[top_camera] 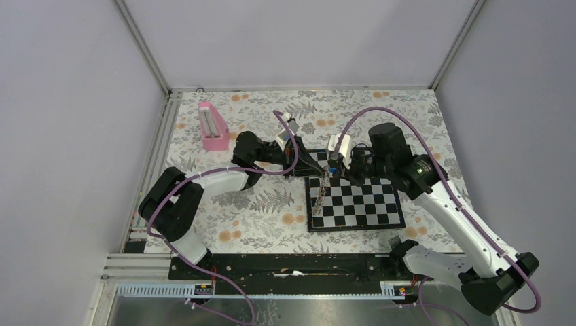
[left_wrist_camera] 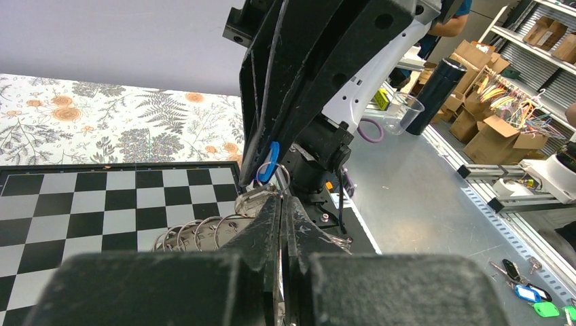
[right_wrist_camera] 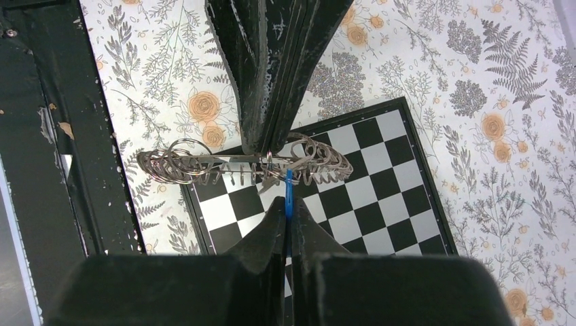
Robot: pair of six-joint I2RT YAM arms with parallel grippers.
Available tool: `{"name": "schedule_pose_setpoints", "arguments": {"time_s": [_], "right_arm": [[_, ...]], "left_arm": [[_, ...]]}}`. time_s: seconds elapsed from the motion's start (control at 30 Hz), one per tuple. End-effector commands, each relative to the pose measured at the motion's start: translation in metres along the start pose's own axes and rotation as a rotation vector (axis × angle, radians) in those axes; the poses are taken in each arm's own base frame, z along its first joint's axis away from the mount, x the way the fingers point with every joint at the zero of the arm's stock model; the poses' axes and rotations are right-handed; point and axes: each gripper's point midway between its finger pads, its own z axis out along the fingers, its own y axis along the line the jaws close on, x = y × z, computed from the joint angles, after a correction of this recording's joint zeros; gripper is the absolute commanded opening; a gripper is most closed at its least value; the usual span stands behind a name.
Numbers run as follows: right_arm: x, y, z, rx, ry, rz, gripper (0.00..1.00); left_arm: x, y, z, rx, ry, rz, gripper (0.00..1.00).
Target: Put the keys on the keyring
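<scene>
The keyring (top_camera: 322, 191) is a dark metal ring strung with several small wire loops. It stands on edge above the left end of the chessboard (top_camera: 360, 207). My left gripper (top_camera: 318, 168) is shut on its upper rim; in the left wrist view (left_wrist_camera: 282, 202) the loops (left_wrist_camera: 197, 234) fan out to the left of the closed fingers. My right gripper (top_camera: 338, 170) is shut on the blue-headed key (right_wrist_camera: 289, 193), pressing it against the ring's edge (right_wrist_camera: 204, 163). The key's blue head also shows in the left wrist view (left_wrist_camera: 272, 159), just beyond the left fingertips. The key's blade is hidden.
A pink box (top_camera: 212, 127) lies at the back left on the floral cloth (top_camera: 258, 224). A black rail (top_camera: 285, 266) runs along the near edge. Off the table's near side lie a clear cup (left_wrist_camera: 405, 109) and spare keys (left_wrist_camera: 526, 292).
</scene>
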Motion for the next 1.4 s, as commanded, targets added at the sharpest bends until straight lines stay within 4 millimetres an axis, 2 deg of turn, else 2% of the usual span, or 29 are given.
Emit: {"name": "schedule_pose_setpoints", "arguments": {"time_s": [0.0, 0.23, 0.33, 0.5, 0.57, 0.7, 0.77, 0.97, 1.07, 1.17, 1.37], "right_arm": [[-0.018, -0.007, -0.007, 0.027, -0.032, -0.041, 0.0], [-0.025, -0.011, -0.009, 0.029, -0.033, -0.053, 0.0], [-0.027, -0.017, -0.01, 0.05, -0.019, -0.075, 0.0], [-0.027, -0.028, -0.011, 0.096, 0.021, -0.13, 0.0], [-0.029, -0.03, -0.009, 0.101, 0.026, -0.143, 0.0], [-0.039, -0.032, -0.006, 0.114, 0.035, -0.176, 0.0], [-0.044, -0.032, -0.004, 0.116, 0.041, -0.198, 0.0], [-0.057, -0.031, 0.016, 0.116, 0.089, -0.272, 0.0], [-0.064, -0.029, 0.028, 0.113, 0.107, -0.3, 0.0], [-0.073, -0.025, 0.041, 0.097, 0.113, -0.327, 0.0], [-0.09, -0.003, 0.079, 0.021, 0.104, -0.367, 0.0]], "left_arm": [[-0.013, -0.008, 0.003, 0.04, -0.017, 0.095, 0.0], [-0.012, -0.009, 0.003, 0.044, -0.017, 0.097, 0.0], [-0.014, -0.011, 0.003, 0.052, -0.015, 0.108, 0.04], [-0.02, -0.012, -0.004, 0.043, -0.016, 0.13, 0.21], [-0.023, -0.01, -0.009, 0.024, -0.018, 0.144, 0.31], [-0.029, -0.005, -0.023, -0.028, -0.011, 0.176, 0.5], [-0.032, -0.001, -0.032, -0.065, -0.004, 0.185, 0.55], [-0.043, 0.016, -0.073, -0.259, 0.019, 0.209, 0.64], [-0.048, 0.025, -0.099, -0.374, 0.047, 0.209, 0.67], [-0.053, 0.045, -0.131, -0.574, 0.084, 0.18, 0.71], [-0.093, 0.068, -0.202, -0.961, 0.057, 0.186, 0.83]]}}
